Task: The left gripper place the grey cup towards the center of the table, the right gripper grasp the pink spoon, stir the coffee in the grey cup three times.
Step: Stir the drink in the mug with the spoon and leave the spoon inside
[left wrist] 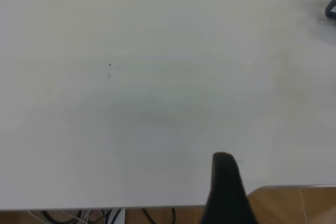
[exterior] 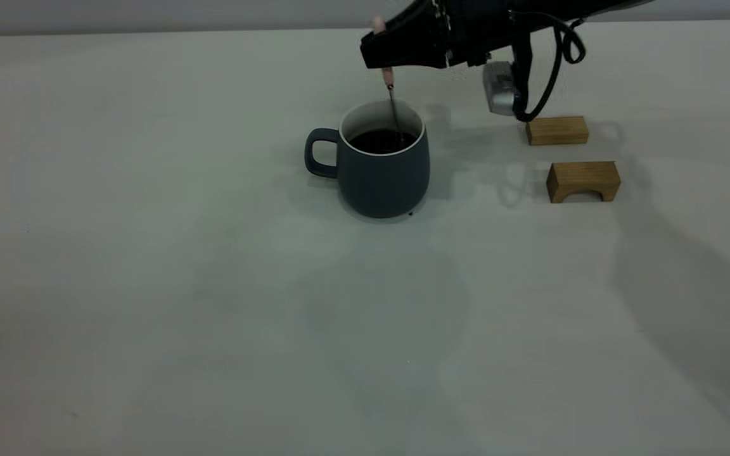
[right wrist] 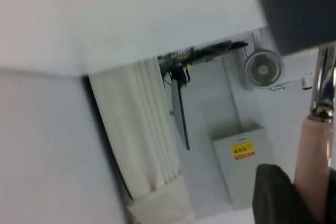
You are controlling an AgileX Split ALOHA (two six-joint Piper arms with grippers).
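The right gripper (exterior: pixel 383 50) hangs over the far side of the table (exterior: pixel 149 285), its black fingers pinched on the pale pink handle of the pink spoon (exterior: pixel 392 104). A stub of the handle pokes out above the fingers, and the rest drops almost straight down from them. Directly below the gripper, the spoon's thin metal stem passes inside the white rim of the grey cup (exterior: pixel 377 171) and its lower end disappears into the coffee (exterior: pixel 383 140), so the bowl cannot be seen. In the right wrist view the pink handle (right wrist: pixel 311 156) sits against a dark finger (right wrist: pixel 273 195), with the metal stem running on from it toward a blurred dark shape that is probably the cup (right wrist: pixel 296 9).

The cup stands upright on the table just beneath the gripper, its loop handle pointing away from the right arm's side. The dark liquid lies well below the rim.

Out beyond the gripper, on the arm's side, two tan wooden blocks rest on the table: a plain rectangular block (exterior: pixel 557 130) farther back and an arch-shaped block (exterior: pixel 583 181) nearer the camera, slightly apart from each other.

The left gripper (left wrist: pixel 226 190) is well away from the cup, over a bare stretch of table near its edge; only one dark finger shows, so whether it is spread or closed cannot be told.
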